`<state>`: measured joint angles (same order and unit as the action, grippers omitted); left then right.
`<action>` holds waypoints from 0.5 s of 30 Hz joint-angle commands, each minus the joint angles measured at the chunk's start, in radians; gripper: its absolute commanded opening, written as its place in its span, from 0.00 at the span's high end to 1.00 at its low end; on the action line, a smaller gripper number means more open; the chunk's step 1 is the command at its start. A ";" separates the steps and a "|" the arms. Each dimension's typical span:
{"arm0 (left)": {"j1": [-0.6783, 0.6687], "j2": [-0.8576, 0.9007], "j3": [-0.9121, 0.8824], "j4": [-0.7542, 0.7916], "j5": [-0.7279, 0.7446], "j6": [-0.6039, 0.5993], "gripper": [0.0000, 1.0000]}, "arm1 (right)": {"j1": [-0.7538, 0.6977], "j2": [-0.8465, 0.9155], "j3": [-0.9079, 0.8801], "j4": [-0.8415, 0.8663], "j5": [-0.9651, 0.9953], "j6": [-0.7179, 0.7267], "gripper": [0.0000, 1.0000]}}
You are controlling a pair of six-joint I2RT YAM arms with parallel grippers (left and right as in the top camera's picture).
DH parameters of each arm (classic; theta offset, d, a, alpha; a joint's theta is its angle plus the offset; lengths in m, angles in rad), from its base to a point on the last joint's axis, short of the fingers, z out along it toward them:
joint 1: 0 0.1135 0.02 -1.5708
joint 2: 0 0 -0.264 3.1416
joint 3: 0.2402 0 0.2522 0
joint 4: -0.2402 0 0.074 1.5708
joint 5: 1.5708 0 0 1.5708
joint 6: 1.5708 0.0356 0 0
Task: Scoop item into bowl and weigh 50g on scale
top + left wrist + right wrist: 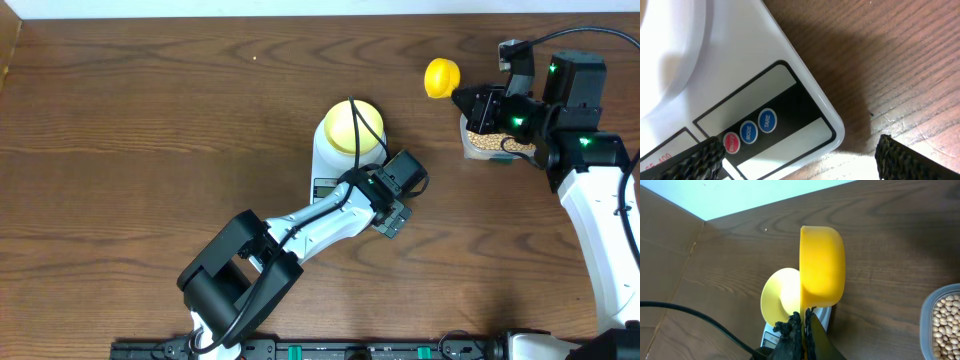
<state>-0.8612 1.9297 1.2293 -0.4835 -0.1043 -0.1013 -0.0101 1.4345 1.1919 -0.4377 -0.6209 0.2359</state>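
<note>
The pale yellow bowl (pixel 352 128) sits on the white scale (pixel 326 185) mid-table. My left gripper (pixel 388 208) is open and empty, low over the table at the scale's front right corner. In the left wrist view its fingers (pixel 797 157) straddle that corner of the scale (pixel 740 75), by the round buttons. My right gripper (pixel 472 102) is shut on the handle of a bright yellow scoop (pixel 441 77), held above the table left of the clear tub of tan beans (pixel 485 143). The right wrist view shows the fingers (pixel 804 327), scoop (pixel 822 265), bowl (pixel 777 297) and beans (pixel 946 322). The scoop's inside is hidden.
The left arm (pixel 290 235) stretches from the front edge up to the scale. The right arm (pixel 600 215) runs down the right side. A pale wall edge (pixel 300 8) borders the far side of the brown wooden table (pixel 150 130).
</note>
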 commanded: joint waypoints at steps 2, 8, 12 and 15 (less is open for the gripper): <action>0.003 0.012 -0.018 0.006 -0.008 -0.008 0.02 | -0.005 -0.010 0.021 -0.002 -0.006 -0.017 0.99; 0.003 0.018 -0.018 0.009 0.018 0.015 0.03 | -0.005 -0.010 0.021 -0.005 -0.006 -0.017 0.99; 0.003 0.026 -0.018 0.018 0.018 0.015 0.02 | -0.005 -0.010 0.021 -0.008 -0.006 -0.017 0.99; 0.003 0.027 -0.018 0.019 0.018 0.015 0.03 | -0.005 -0.010 0.021 -0.008 -0.006 -0.018 0.99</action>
<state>-0.8612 1.9320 1.2179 -0.4656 -0.0921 -0.0998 -0.0101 1.4345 1.1919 -0.4458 -0.6205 0.2329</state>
